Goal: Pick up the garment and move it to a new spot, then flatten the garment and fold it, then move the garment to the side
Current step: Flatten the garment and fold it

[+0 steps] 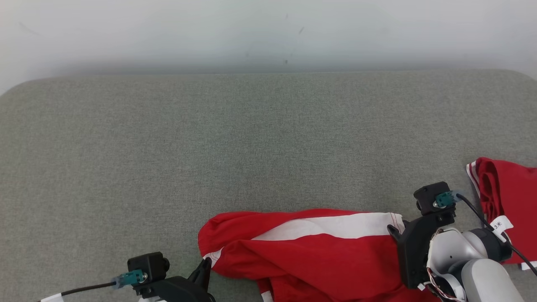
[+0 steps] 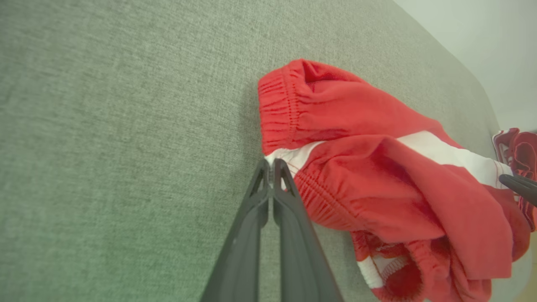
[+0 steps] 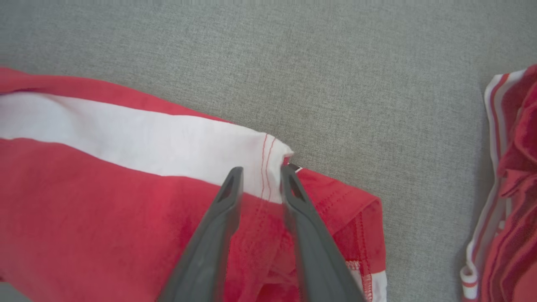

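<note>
Red, white-striped garment [image 1: 319, 256] lies at the near edge of the grey cushion [image 1: 251, 138], between my left gripper [image 1: 204, 265] and right gripper [image 1: 393, 230]. Left wrist: my jaws are pinched tight on its waistband corner. Right wrist: my jaws are half-apart, astride its white hem.

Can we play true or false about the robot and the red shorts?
1. The red shorts have a white stripe. True.
2. The left gripper is wide open. False: its fingers are shut together at the waistband's edge.
3. The right gripper has its fingers apart over the stripe's end. True.
4. The shorts lie on a blue table. False: they lie on a grey-green cloth surface.
5. A second red garment lies on the robot's left. False: it lies on the robot's right.
</note>
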